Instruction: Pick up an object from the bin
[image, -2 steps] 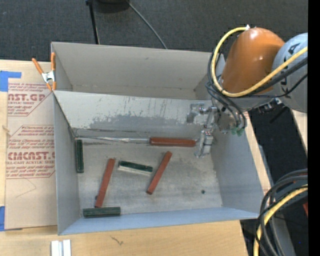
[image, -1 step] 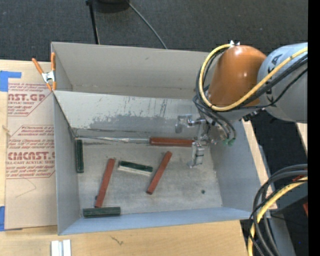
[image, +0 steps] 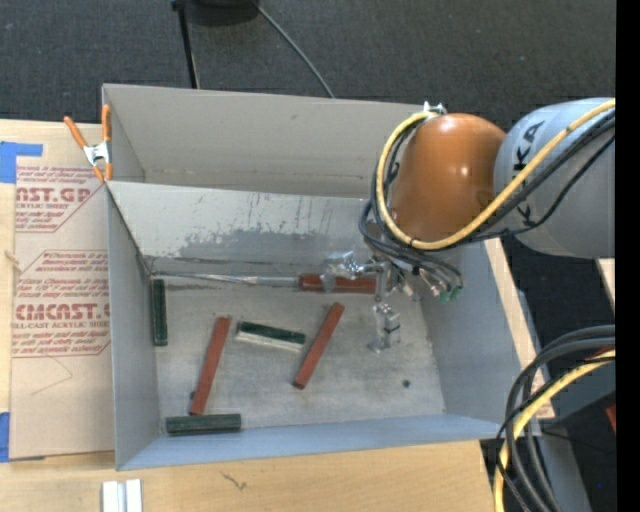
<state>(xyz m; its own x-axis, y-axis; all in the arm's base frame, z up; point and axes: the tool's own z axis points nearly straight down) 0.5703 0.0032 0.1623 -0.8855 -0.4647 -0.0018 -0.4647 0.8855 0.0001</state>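
Here, a grey metal bin (image: 130, 330) seen from above holds a few loose sticks. Nearest the viewer, well left of the hand (image: 383, 335), a dark green stick (image: 203, 424) lies along the front wall. Farther in, a red-brown stick (image: 211, 365) slants, also well left of the hand. A green-and-white stick (image: 270, 335) lies nearer the hand, and a slanted red stick (image: 318, 346) between the two. The hand hangs low over bare floor; whether it is apart or together cannot be told. Just behind it, leftward, a short red stick (image: 335, 284) lies by the back wall.
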